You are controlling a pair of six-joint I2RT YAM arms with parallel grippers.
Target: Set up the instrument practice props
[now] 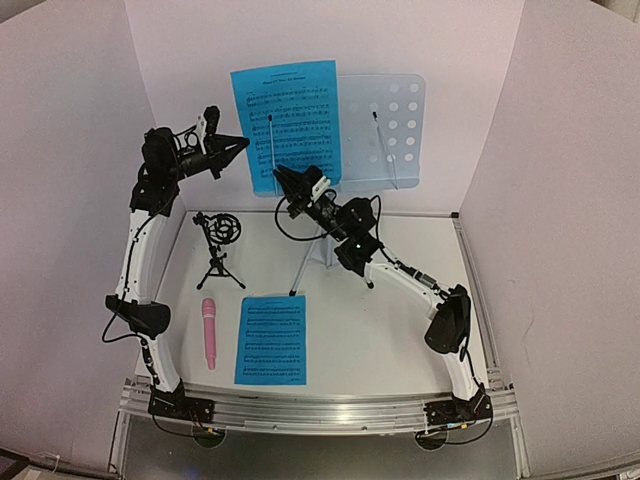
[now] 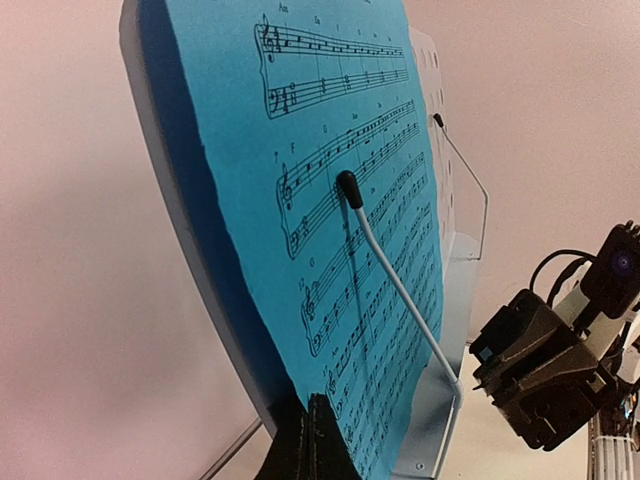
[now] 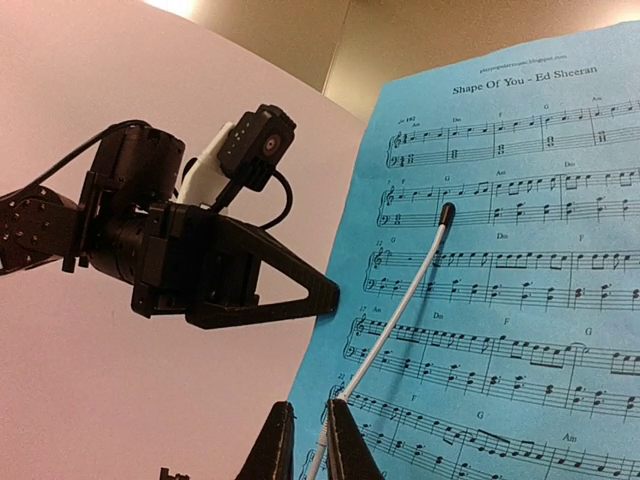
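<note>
The pale-blue music stand (image 1: 390,125) stands at the back on its tripod. One bright-blue sheet of music (image 1: 287,120) leans on its left half, under a white wire holder arm (image 3: 395,325). My left gripper (image 1: 243,144) is shut on this sheet's left edge, and the left wrist view shows its jaws (image 2: 308,440) closed at the paper's edge (image 2: 300,290). My right gripper (image 3: 310,440) is narrowly open with the wire arm's lower end between its fingers. A second sheet (image 1: 272,338) lies flat on the table. The pink microphone (image 1: 209,333) lies left of it. The small black tripod (image 1: 220,245) stands behind.
The right half of the stand, with its second wire arm (image 1: 385,148), is bare. White walls enclose the back and both sides. The stand's legs (image 1: 305,262) spread on the table under my right arm.
</note>
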